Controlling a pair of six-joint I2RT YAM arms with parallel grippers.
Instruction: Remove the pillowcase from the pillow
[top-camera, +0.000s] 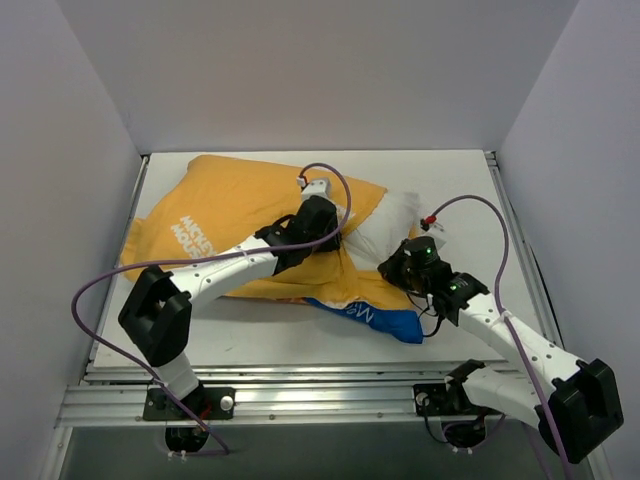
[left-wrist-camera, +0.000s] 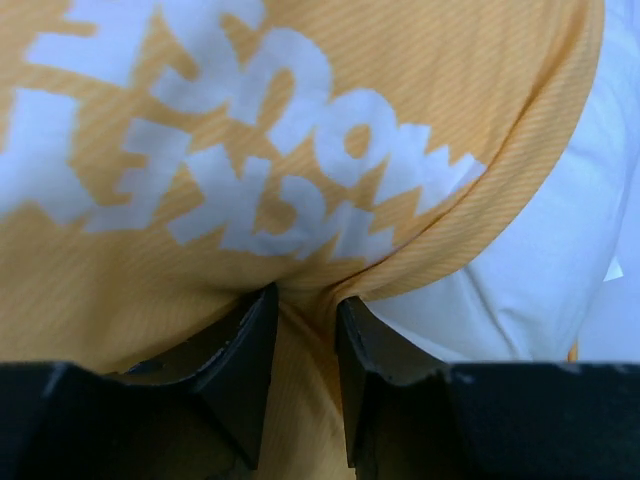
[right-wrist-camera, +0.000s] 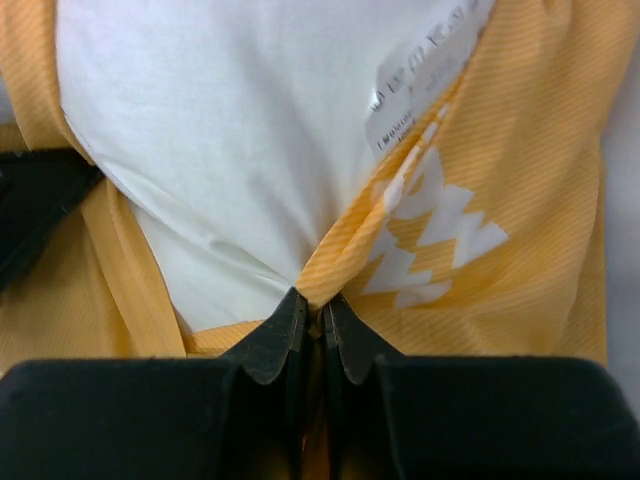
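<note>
The pillowcase lies yellow-orange side up with white lettering, and a blue part shows at its near right. The white pillow pokes out of its right end. My left gripper presses down on the case near that opening. In the left wrist view it is closing on a raised fold of the pillowcase, with the pillow to the right. My right gripper is shut on a pinch of the pillowcase at its edge, below the pillow and its tag.
The white table is boxed in by grey-white walls on the left, back and right. An aluminium rail runs along the near edge. Purple cables loop over both arms.
</note>
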